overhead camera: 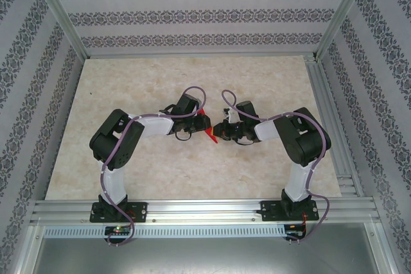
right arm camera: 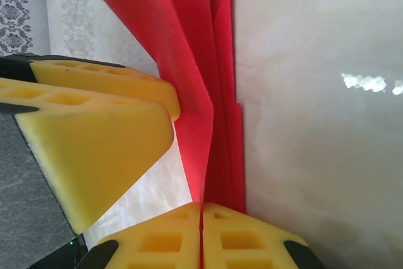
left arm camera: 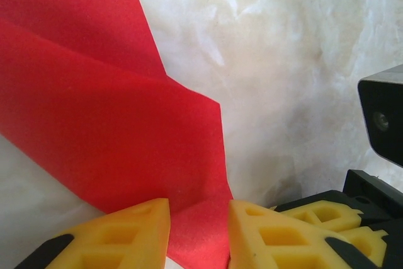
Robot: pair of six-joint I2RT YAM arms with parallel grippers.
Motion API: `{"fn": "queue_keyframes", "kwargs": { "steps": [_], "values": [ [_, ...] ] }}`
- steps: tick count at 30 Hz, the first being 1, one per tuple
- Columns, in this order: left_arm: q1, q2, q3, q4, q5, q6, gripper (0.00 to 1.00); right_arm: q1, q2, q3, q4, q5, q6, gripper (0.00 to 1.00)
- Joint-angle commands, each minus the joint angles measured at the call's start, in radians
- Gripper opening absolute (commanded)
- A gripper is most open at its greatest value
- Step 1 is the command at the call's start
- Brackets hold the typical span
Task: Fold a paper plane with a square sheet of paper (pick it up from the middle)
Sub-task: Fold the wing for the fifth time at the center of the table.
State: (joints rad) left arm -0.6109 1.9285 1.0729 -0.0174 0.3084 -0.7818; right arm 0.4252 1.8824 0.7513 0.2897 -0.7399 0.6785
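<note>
The red paper (overhead camera: 210, 135) is folded into lengthwise layers and hangs between the two grippers over the middle of the table. My right gripper (right arm camera: 201, 209) is shut, and a fold of the paper (right arm camera: 195, 48) runs straight into the seam between its yellow fingers. My left gripper (left arm camera: 199, 231) has its jaws partly apart, with a flap of the paper (left arm camera: 113, 111) lying in the gap. Its fingers (right arm camera: 101, 137) stand close at the paper's left edge in the right wrist view. From above, the left gripper (overhead camera: 194, 125) and the right gripper (overhead camera: 223, 131) face each other.
The table (overhead camera: 160, 81) is pale marble-patterned. Aluminium frame rails (overhead camera: 205, 210) run along the near edge, and patterned walls close in the sides and back. Part of the right gripper's black body (left arm camera: 381, 114) sits close at the right of the left wrist view.
</note>
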Motion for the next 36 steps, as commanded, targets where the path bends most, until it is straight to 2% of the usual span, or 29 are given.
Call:
{"fn": "queue_keyframes", "kwargs": {
  "steps": [1, 18, 25, 28, 32, 36],
  "values": [
    [-0.005, 0.019, 0.032, -0.014, 0.002, 0.031, 0.32, 0.024, 0.050, -0.007, -0.058, 0.069, -0.039, 0.07],
    [-0.006, 0.046, 0.054, -0.003, 0.027, 0.074, 0.34, 0.043, 0.040, -0.010, -0.109, 0.120, -0.095, 0.04],
    [-0.003, 0.058, 0.060, -0.050, 0.005, 0.076, 0.33, 0.047, 0.028, -0.006, -0.124, 0.134, -0.110, 0.04],
    [-0.003, 0.065, 0.061, -0.066, 0.003, 0.073, 0.33, 0.047, -0.009, -0.004, -0.128, 0.138, -0.104, 0.07],
    [-0.003, 0.067, 0.065, -0.083, -0.001, 0.073, 0.33, 0.047, -0.102, 0.005, -0.146, 0.129, -0.081, 0.19],
    [-0.004, 0.069, 0.065, -0.091, -0.004, 0.072, 0.33, 0.049, -0.161, 0.015, -0.202, 0.119, -0.078, 0.20]
  ]
}}
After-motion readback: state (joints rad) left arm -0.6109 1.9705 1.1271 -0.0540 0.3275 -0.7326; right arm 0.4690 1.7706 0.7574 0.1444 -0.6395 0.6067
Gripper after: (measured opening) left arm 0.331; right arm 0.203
